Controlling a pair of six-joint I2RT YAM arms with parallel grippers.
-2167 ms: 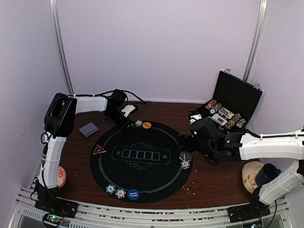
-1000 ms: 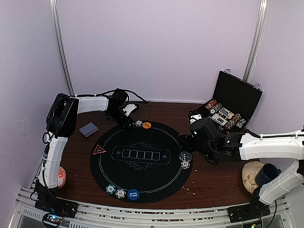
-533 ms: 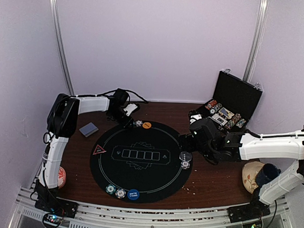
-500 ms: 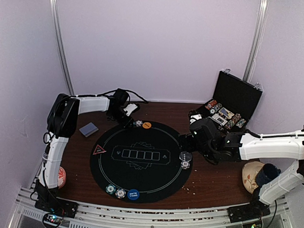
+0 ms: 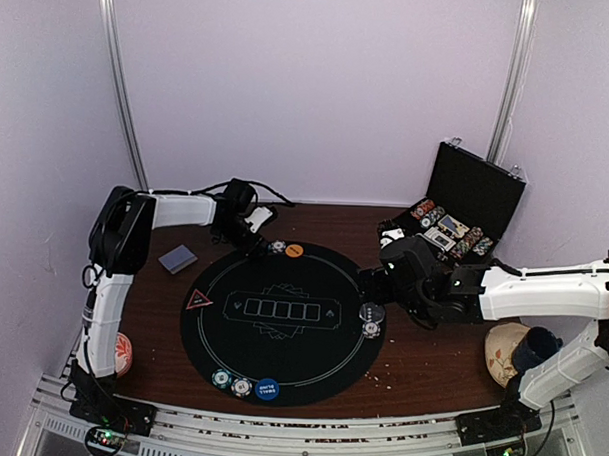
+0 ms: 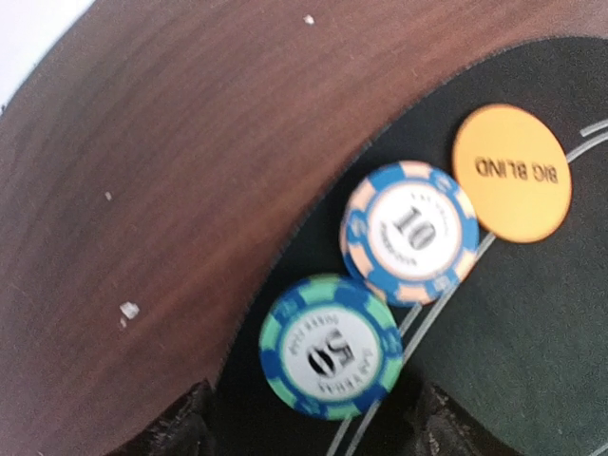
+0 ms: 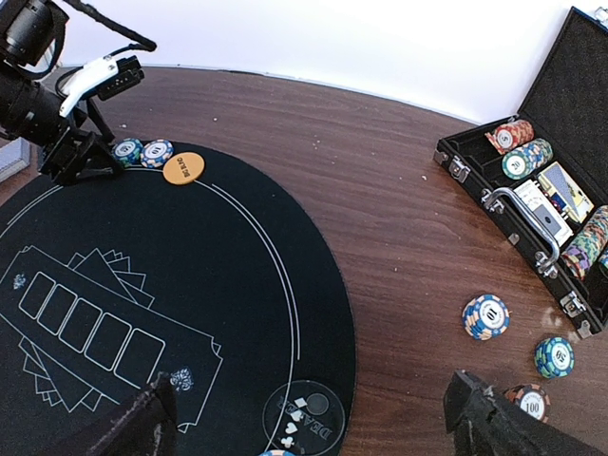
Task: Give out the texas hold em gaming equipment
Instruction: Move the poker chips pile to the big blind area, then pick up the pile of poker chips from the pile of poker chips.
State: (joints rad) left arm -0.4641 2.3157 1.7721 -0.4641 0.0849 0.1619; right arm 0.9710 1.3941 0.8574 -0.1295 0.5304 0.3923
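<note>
In the left wrist view a green poker chip (image 6: 331,347) lies flat on the black mat's edge. It sits just ahead of my left gripper (image 6: 309,432), which is open, with one finger on each side and clear of the chip. A blue chip (image 6: 410,231) and the orange BIG BLIND button (image 6: 511,172) lie beside it. My right gripper (image 7: 313,427) hangs open over the clear dealer button (image 7: 309,413), holding nothing. The red triangle marker (image 5: 199,300), the blue button (image 5: 267,388) with two chips (image 5: 231,383), and the card deck (image 5: 177,259) rest apart.
An open black case (image 5: 460,218) with chip stacks and cards stands at the back right. Three loose chips (image 7: 485,316) lie on the wood near it. A patterned dish (image 5: 502,350) with a dark cup (image 5: 536,346) sits by the right arm.
My left gripper has gone from shut to open, leaving the green chip on the mat next to the blue one. The right arm has not moved.
</note>
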